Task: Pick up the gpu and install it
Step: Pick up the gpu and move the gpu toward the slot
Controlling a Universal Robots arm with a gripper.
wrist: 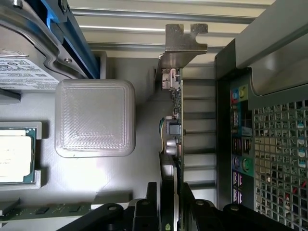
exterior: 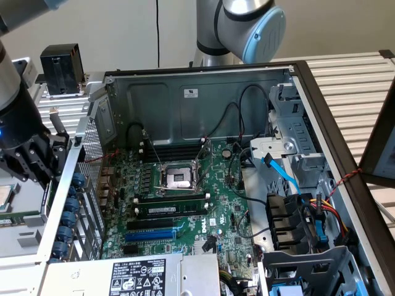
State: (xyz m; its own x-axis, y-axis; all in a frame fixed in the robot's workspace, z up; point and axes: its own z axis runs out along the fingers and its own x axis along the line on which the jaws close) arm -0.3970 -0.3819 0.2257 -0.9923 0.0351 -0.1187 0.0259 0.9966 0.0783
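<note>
- The gpu (wrist: 174, 126), a thin green circuit card with a silver metal end bracket, is pinched edge-on by the black gripper (wrist: 169, 192).
- Both are placed at the exterior view's left, just outside the open grey metal computer case (exterior: 166, 105).

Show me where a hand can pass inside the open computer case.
Open room lies over the long slots, between the processor socket and the power supply. Crowded: the cables at the exterior view's right.
</note>
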